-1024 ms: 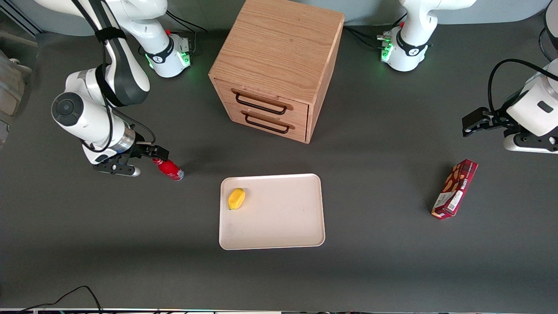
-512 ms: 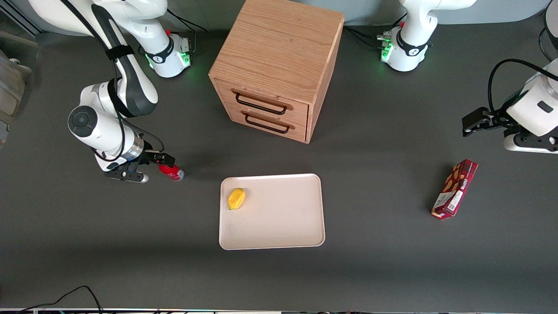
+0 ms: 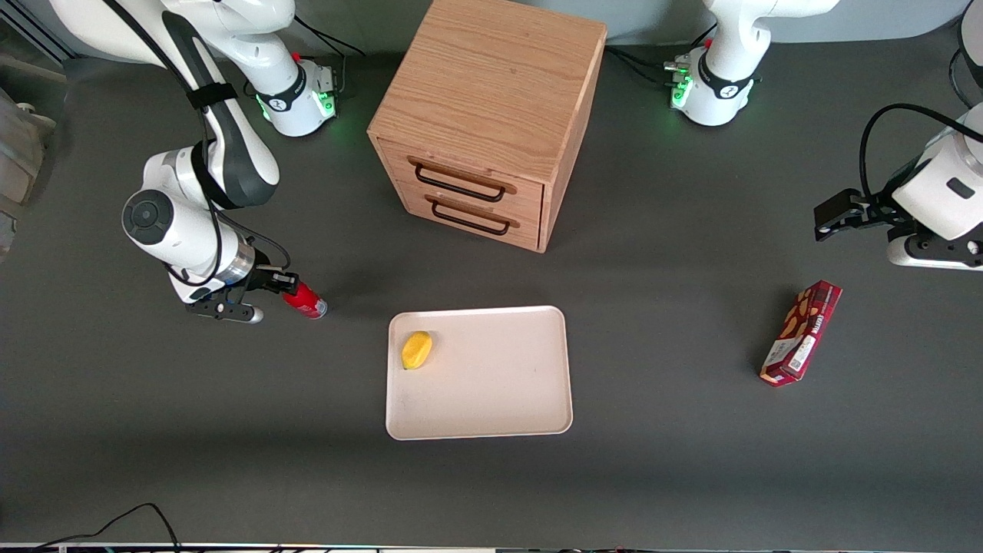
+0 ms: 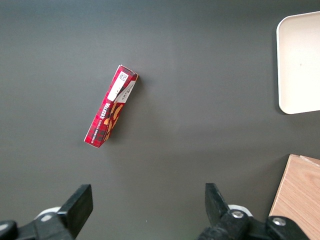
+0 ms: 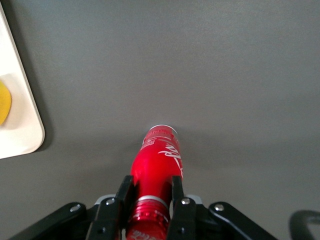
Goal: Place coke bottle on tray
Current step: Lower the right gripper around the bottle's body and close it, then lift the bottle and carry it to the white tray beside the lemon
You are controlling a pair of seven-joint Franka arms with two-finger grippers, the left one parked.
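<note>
Nearest the front camera's edge of the dark grey table (image 3: pixel 691 476) lies the tray (image 3: pixel 499 384), a pale cream rectangle with rounded corners and a low rim, flat on the table about midway along its length; one corner of it also shows in the right wrist view (image 5: pixel 22 135) and another in the left wrist view (image 4: pixel 300 60). On the tray, in the corner toward the working arm's end and farther from the front camera, rests a small yellow fruit (image 3: pixel 416 349), close to the rim. Toward the parked arm's end of the table, at about the same depth as the tray and well apart from it, a dark-red snack box (image 3: pixel 801 332) lies flat on its long side at a slant. A little farther from the front camera than the tray, toward the working arm's end, the coke bottle (image 3: pixel 306 301) stands upright on the table, not on the tray, its silvery base pointing down and its capped neck in the hand (image 3: pixel 276 288). The right wrist view shows the hand (image 5: pixel 149 202) closed narrowly on the bottle's neck (image 5: pixel 155 172), one black finger (image 5: pixel 125 192) pressed on each side just below the cap. Farthest from the front camera, near the middle of the table's long edge, stands a wooden cabinet (image 3: pixel 491 100) with two drawers, both shut, their dark handles facing the tray
</note>
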